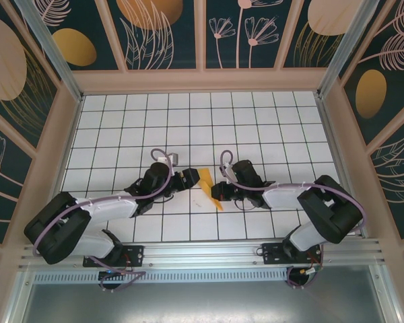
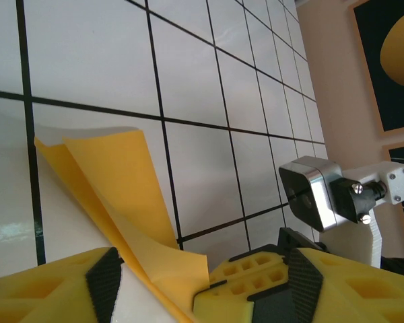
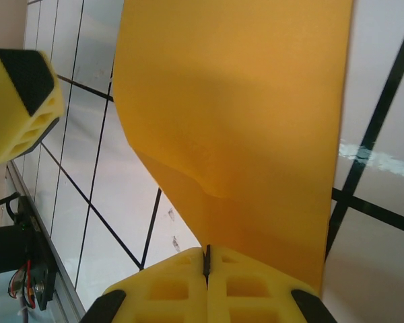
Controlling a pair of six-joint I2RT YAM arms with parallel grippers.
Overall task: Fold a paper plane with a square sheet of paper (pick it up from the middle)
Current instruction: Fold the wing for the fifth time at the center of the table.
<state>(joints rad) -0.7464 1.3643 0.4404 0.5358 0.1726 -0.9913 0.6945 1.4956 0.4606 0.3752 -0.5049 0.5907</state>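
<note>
The orange-yellow sheet of paper (image 1: 208, 180) hangs between my two grippers over the middle of the white grid table, folded over on itself and slanting from upper left to lower right. My right gripper (image 1: 219, 191) is shut on one edge of it. In the right wrist view the paper (image 3: 242, 101) rises from the seam of the closed yellow fingers (image 3: 206, 259). My left gripper (image 1: 193, 180) is at the sheet's other side. In the left wrist view its jaws (image 2: 158, 289) stand apart, and a curled flap of the paper (image 2: 114, 175) runs down between them, close to the left finger.
The right arm's wrist camera block (image 2: 316, 198) sits close beyond my left fingers. One left finger (image 3: 20, 94) shows at the upper left of the right wrist view. Wooden frame walls (image 1: 67, 128) ring the table, and a metal rail (image 1: 202, 259) runs along the near edge.
</note>
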